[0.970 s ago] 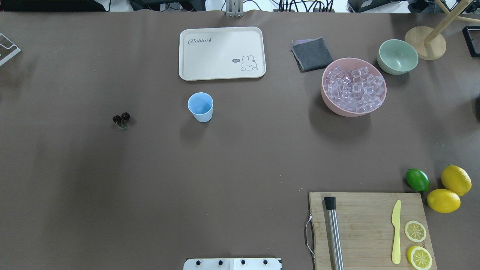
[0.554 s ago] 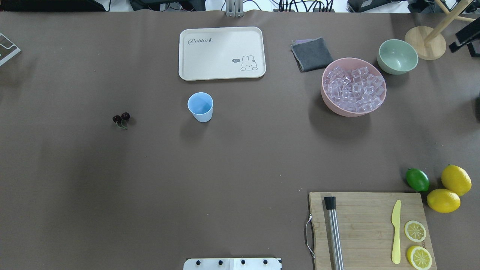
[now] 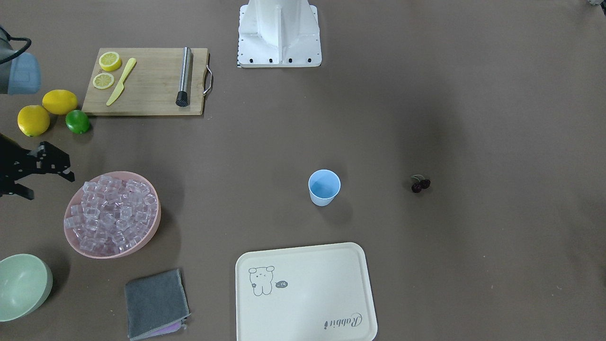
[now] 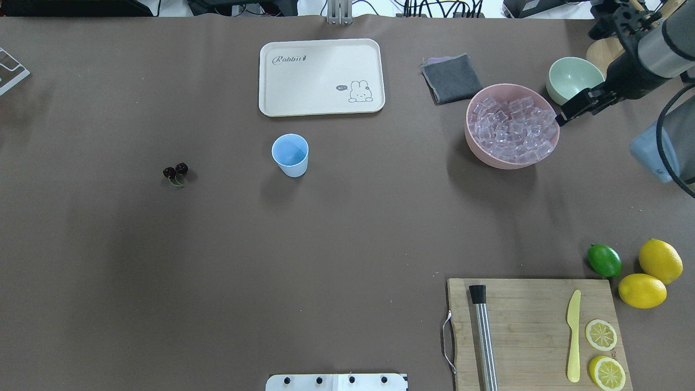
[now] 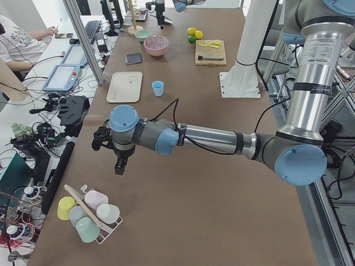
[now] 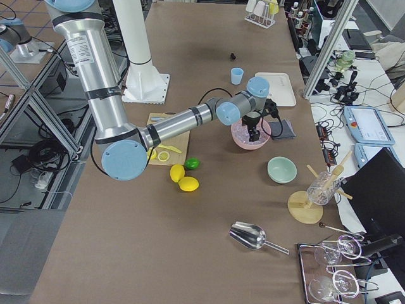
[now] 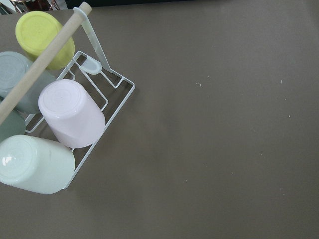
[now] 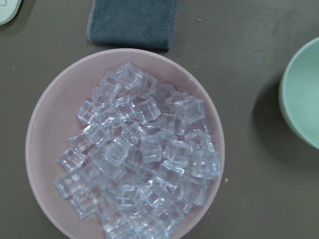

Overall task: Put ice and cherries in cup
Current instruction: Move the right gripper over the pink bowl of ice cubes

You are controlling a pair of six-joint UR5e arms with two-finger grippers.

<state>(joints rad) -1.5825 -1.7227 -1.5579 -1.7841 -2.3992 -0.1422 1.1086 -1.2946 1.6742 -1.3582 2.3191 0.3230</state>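
right end effector (image 3: 49,187) spread apart, empty, 3 o'clock of pink bowl (image 4: 507,163) holding ice (image 4: 513,130), overhead view. left end effector (image 5: 118,166): can't tell.

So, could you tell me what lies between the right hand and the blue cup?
In the front-facing view, the pink bowl heaped with ice sits beside the right hand; from the bowl to the cup, the table is bare.
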